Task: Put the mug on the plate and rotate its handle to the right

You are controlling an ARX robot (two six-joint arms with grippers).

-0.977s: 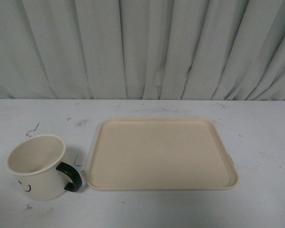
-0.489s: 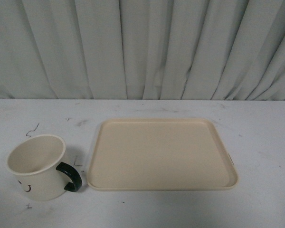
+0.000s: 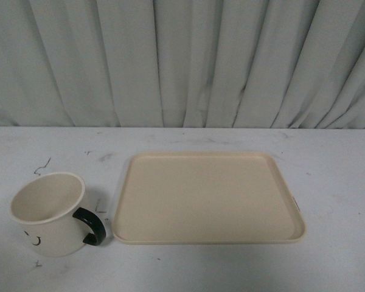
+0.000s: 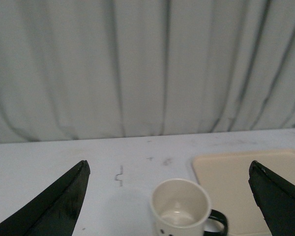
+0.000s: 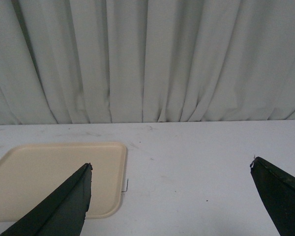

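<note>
One cream mug (image 3: pixel 47 213) upright on the white table (image 3: pixel 328 267), just left of the beige plate (image 3: pixel 207 198) (a narrow gap between), black handle (image 3: pixel 90 225) toward the plate, left gripper (image 4: pixel 168 163) spread wide, right gripper (image 5: pixel 171 162) likewise, neither holding anything.

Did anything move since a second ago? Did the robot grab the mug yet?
No, nothing visibly changed. The mug stays on the table to the left of the plate, with its handle pointing toward the plate. Nothing has grabbed it. The plate is in the same spot, with nothing on it.
</note>
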